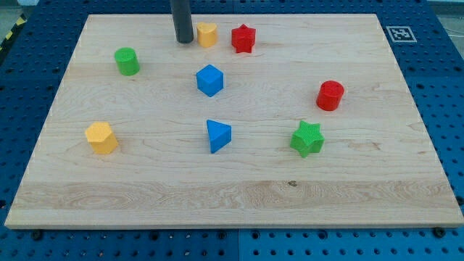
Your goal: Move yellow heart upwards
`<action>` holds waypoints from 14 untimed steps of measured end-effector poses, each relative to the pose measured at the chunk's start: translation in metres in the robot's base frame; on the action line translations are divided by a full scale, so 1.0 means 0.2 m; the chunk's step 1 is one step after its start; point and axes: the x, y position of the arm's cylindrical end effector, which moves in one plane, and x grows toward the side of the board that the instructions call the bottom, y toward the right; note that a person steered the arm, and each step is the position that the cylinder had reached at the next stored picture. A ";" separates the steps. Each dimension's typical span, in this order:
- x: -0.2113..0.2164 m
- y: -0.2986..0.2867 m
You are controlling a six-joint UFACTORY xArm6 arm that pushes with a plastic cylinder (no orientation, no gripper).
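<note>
The yellow heart (207, 33) lies near the top edge of the wooden board (145, 181), left of the red star (243, 38). My tip (183, 40) is the lower end of a dark rod and rests on the board just left of the yellow heart, with a narrow gap or light contact that I cannot tell apart.
A green cylinder (127, 61) lies at upper left, a blue cube (209, 80) in the middle, a blue triangle (217, 135) below it. A yellow hexagon (101, 138) is at lower left, a green star (307, 138) at lower right, a red cylinder (330, 95) at right.
</note>
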 end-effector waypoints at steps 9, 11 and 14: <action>-0.07 0.18; -0.17 0.22; -0.17 0.25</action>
